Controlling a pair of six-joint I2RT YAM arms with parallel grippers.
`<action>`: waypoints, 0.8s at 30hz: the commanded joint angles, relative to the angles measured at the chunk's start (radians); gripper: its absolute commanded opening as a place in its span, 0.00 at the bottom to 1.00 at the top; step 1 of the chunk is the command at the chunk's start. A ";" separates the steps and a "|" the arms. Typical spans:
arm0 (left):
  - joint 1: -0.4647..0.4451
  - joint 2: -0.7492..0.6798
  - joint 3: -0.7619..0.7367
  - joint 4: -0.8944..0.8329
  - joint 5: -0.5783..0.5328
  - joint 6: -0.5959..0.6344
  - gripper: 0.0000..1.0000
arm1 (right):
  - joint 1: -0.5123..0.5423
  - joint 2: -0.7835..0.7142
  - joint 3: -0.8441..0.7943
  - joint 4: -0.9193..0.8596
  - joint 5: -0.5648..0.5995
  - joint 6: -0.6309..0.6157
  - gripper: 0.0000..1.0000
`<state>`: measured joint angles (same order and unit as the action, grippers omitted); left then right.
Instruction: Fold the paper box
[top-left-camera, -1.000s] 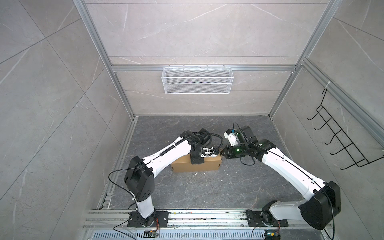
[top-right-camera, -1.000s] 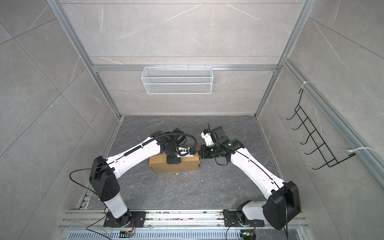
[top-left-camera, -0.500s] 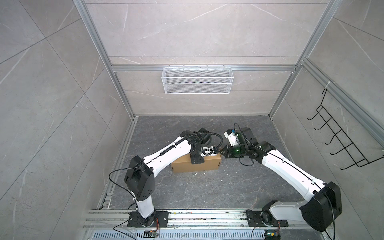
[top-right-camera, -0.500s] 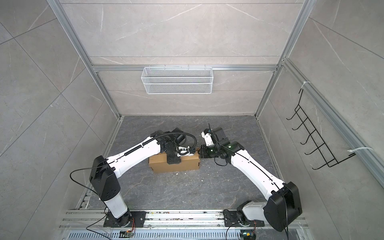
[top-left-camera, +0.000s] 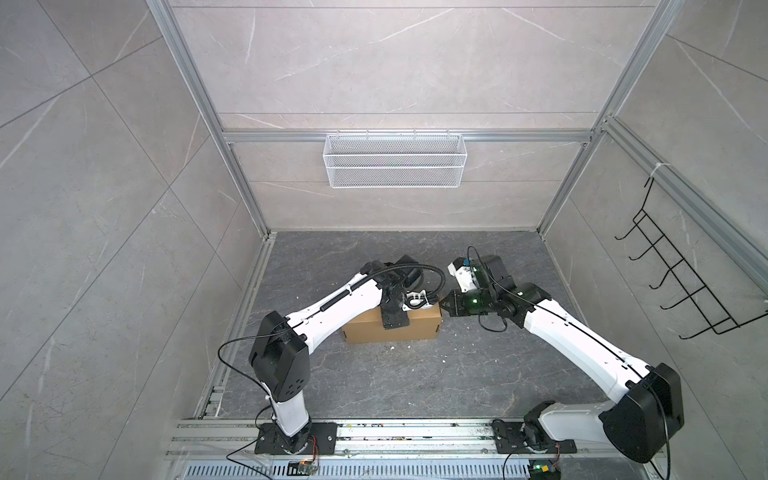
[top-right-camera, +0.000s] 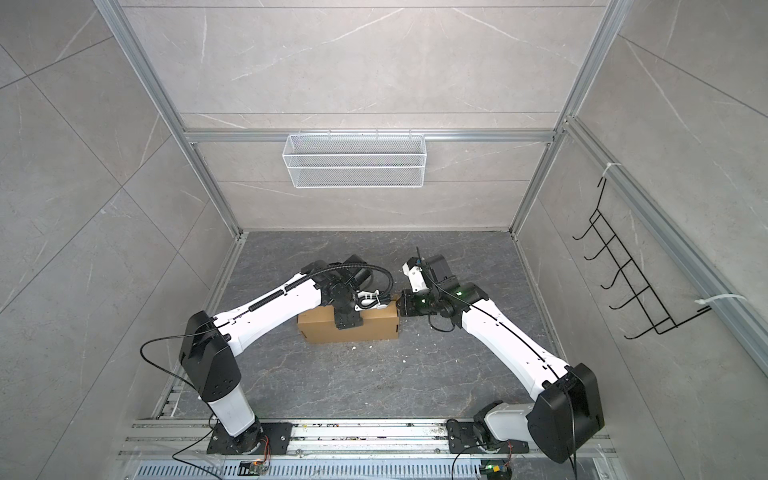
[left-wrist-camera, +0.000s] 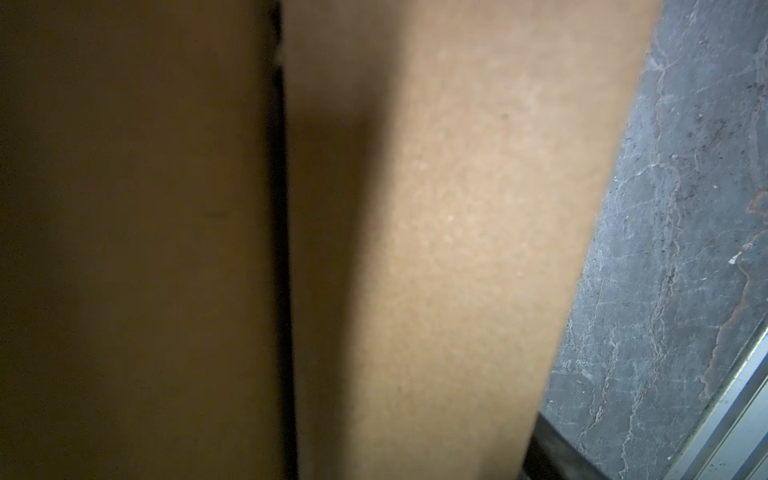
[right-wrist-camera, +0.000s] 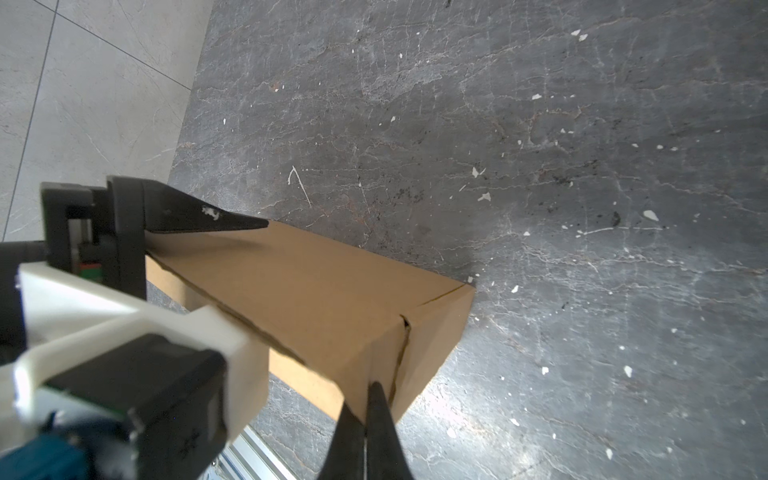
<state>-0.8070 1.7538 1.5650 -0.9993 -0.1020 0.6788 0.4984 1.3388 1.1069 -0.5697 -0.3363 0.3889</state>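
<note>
A brown cardboard paper box (top-left-camera: 424, 330) (top-right-camera: 378, 328) sits closed and folded into its shallow rectangular form, a little left of the middle of the dark grey stone worktop (top-left-camera: 415, 374), long side facing the robot's base rail. The left gripper (top-left-camera: 395, 309) (top-right-camera: 347, 309) reaches over the box from above with its jaws spread wide apart, released rather than clenched and straddling the box from front to back. In the right wrist view, one of its black fingers (right-wrist-camera: 208, 216) lies along the far top edge of the box (right-wrist-camera: 332, 299). Whether either finger presses on the cardboard cannot be told. The left wrist view is filled with blurred brown cardboard (left-wrist-camera: 457, 249) crossed by a dark seam, with a strip of worktop beside it. The right gripper (top-left-camera: 444, 308) (top-right-camera: 401, 309) (right-wrist-camera: 370, 390) has its jaws closed on the cardboard at the right end of the box near the corner seam. A white wire mesh basket (top-left-camera: 395, 166) hangs on the back wall and a black wire hook rack (top-left-camera: 681, 286) on the right wall. Small white flecks dot the worktop. Compared with a second ago, almost nothing differs in the top views: the box lies in the same spot, and both arms hold nearly the same poses over it and at its right end.
</note>
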 joint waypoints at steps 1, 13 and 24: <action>0.005 -0.068 0.022 -0.011 -0.002 -0.028 0.74 | 0.008 0.034 -0.025 -0.079 0.023 -0.004 0.02; 0.096 -0.306 -0.047 0.091 0.105 -0.264 0.76 | 0.008 0.034 -0.026 -0.078 0.027 -0.004 0.01; 0.470 -0.567 -0.258 0.126 0.369 -0.639 0.73 | 0.008 0.048 -0.016 -0.079 0.022 -0.008 0.01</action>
<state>-0.3950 1.2430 1.3354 -0.8837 0.1337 0.1696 0.4984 1.3422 1.1069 -0.5632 -0.3359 0.3889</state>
